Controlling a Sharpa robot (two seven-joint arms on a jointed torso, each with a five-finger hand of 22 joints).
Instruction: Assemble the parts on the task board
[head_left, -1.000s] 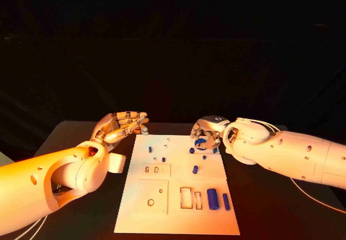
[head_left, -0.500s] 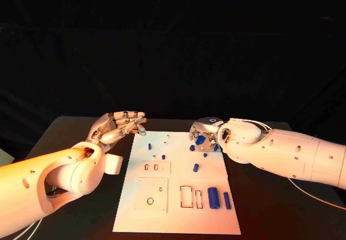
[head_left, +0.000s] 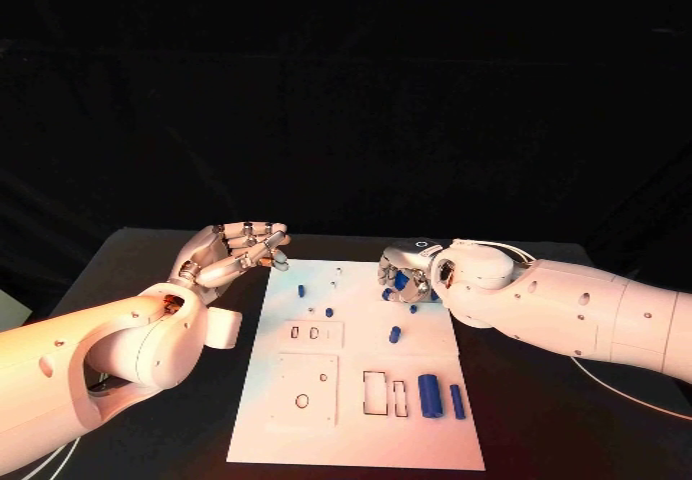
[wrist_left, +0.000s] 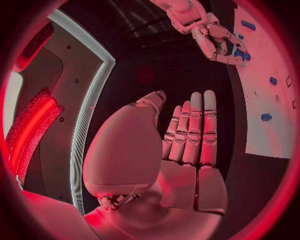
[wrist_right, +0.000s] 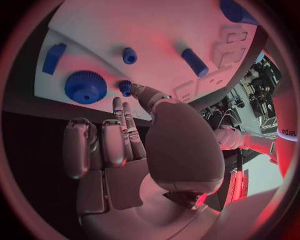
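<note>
The white task board (head_left: 361, 420) lies mid-table with blue parts on it: a thick cylinder (head_left: 427, 389), a thin rod (head_left: 456, 401) and short pegs (head_left: 394, 335). My right hand (head_left: 408, 272) hovers low over the board's far right corner. In the right wrist view its thumb and a fingertip are close to a small blue peg (wrist_right: 125, 86) standing beside a blue gear (wrist_right: 84, 86). My left hand (head_left: 238, 250) hangs above the table just off the board's far left corner. Its palm is bare and its fingers (wrist_left: 197, 125) are stretched out, holding nothing.
Rectangular and round sockets (head_left: 372, 393) are cut into the board's near half. A blue block (wrist_right: 53, 57), another peg (wrist_right: 129, 55) and a longer cylinder (wrist_right: 195, 62) lie near the right hand. Black table (head_left: 159, 260) surrounds the board.
The right hand has settled a little lower at the same far right corner of the board, its forearm swung slightly inward. The left hand has barely moved.
</note>
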